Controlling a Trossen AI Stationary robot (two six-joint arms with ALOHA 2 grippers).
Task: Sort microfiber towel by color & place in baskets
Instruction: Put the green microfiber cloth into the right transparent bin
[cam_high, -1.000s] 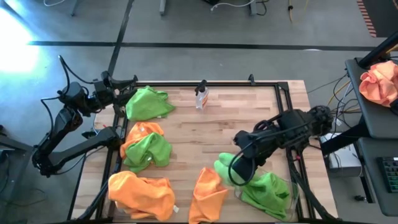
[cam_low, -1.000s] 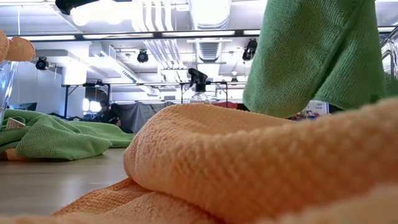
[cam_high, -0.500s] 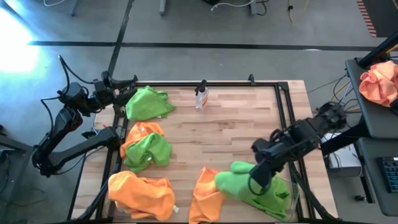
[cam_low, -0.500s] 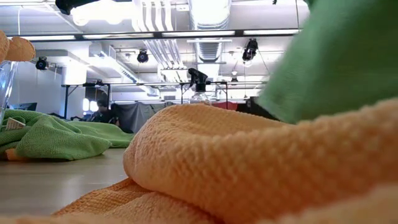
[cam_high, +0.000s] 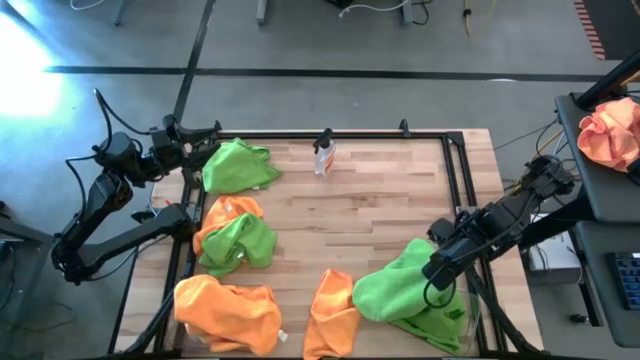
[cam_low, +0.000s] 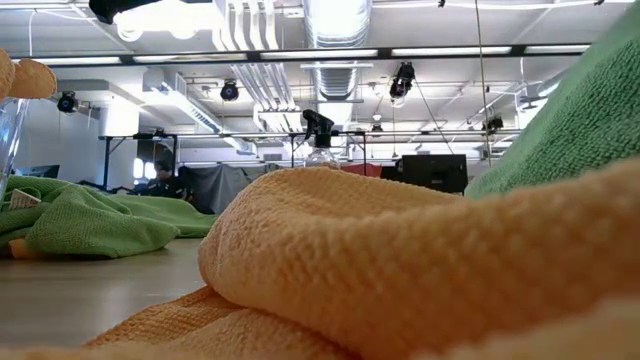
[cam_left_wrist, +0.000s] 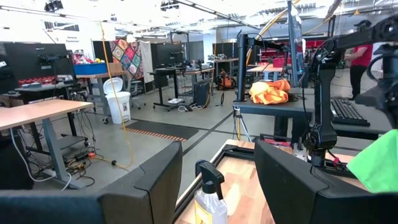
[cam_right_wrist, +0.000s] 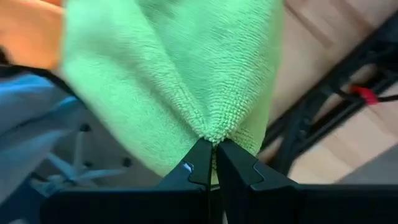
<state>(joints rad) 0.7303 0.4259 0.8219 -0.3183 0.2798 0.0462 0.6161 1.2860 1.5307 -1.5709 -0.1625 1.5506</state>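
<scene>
My right gripper (cam_high: 436, 272) is shut on a lime green microfiber towel (cam_high: 395, 290). That towel lies draped over green cloth in the clear basket (cam_high: 468, 322) at the table's near right corner. Its far end reaches the table beside an orange towel (cam_high: 335, 310). Another orange towel (cam_high: 228, 312) sits at the near left, and a green towel (cam_high: 242, 240) lies on an orange one (cam_high: 228, 212) at mid left. My left gripper (cam_high: 205, 140) waits open at the far left corner next to one more green towel (cam_high: 240, 165). My right gripper pinches a bunched fold of the green towel (cam_right_wrist: 214, 132) between its two fingers (cam_right_wrist: 200, 163). The fingers come from the table's right side, slanting down. The cloth fans out from the pinch and rests on the basket's contents and the table, fairly slack.
A small clear spray bottle (cam_high: 324, 155) stands at the table's far edge, in the middle. A black frame rail (cam_high: 455, 190) runs along the right side. A peach-orange bundle (cam_high: 610, 130) lies on a side table off to the right. Bare wood (cam_high: 370, 210) lies at the table's middle.
My right gripper has moved toward the table's right edge and down, still shut on the green towel. The towel hung bunched below the gripper before. Now it is drawn out and spread over the near right basket, with its trailing end on the table.
</scene>
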